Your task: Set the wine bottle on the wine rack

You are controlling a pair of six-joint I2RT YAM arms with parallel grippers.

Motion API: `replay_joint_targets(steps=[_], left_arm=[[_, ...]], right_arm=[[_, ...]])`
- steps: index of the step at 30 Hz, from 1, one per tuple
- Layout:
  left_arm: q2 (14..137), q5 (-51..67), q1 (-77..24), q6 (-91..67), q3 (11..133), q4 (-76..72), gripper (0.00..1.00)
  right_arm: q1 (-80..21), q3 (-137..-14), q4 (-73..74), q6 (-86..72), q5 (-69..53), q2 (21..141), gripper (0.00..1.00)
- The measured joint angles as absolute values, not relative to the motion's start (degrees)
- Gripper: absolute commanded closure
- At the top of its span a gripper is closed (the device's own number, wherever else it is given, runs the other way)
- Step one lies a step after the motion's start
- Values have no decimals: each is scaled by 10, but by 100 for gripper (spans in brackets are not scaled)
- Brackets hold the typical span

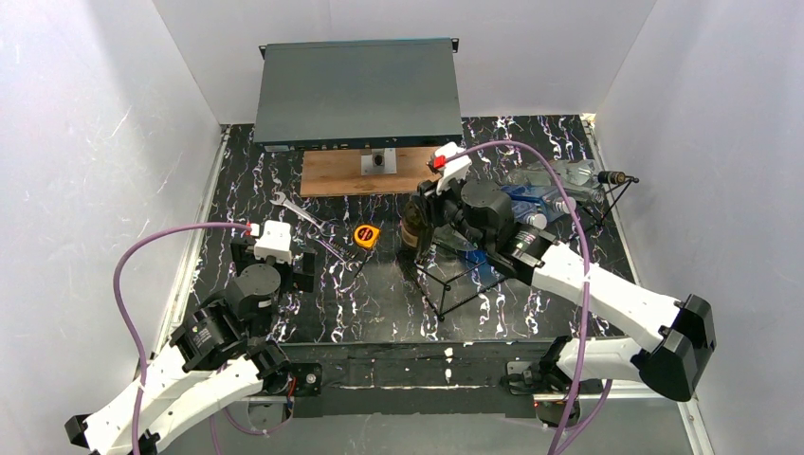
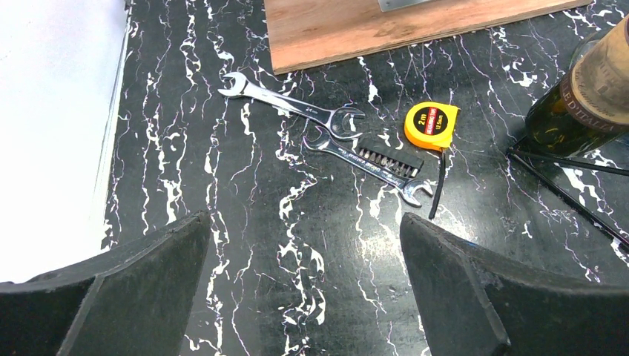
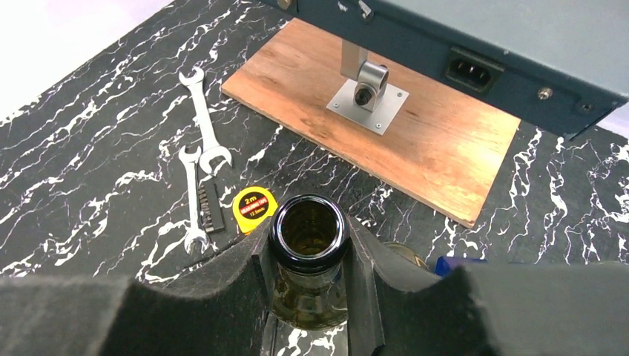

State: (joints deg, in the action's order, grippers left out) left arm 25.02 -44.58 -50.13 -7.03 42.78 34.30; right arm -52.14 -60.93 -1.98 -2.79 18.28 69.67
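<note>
A dark green wine bottle (image 1: 413, 229) is held upright just above the black marbled table, at the left end of the wine rack (image 1: 446, 301), a black wire frame running right toward the back. My right gripper (image 1: 424, 210) is shut on the bottle's neck. In the right wrist view the open bottle mouth (image 3: 308, 228) sits between the gripper's (image 3: 308, 256) pads. The left wrist view shows the bottle's lower body (image 2: 586, 104) and a rack wire (image 2: 564, 194) at the right. My left gripper (image 2: 304, 248) is open and empty, well above the table at the front left (image 1: 275, 273).
Clear plastic bottles (image 1: 550, 190) lie on the rack's right part. Two wrenches (image 2: 297, 109), a bit holder (image 2: 386, 159) and a yellow tape measure (image 2: 432, 124) lie left of the bottle. A wooden board (image 1: 365, 171) and a grey metal box (image 1: 358, 90) stand at the back.
</note>
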Motion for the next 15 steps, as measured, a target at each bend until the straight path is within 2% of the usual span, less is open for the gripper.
replay_joint_targets(steps=[12, 15], left_arm=[[253, -445, -501, -70, 428, 343, 1], [255, -445, -501, -70, 428, 343, 1]], right_arm=[[-521, -536, -43, -30, 161, 649, 99], [-521, -521, -46, -32, 157, 630, 96]])
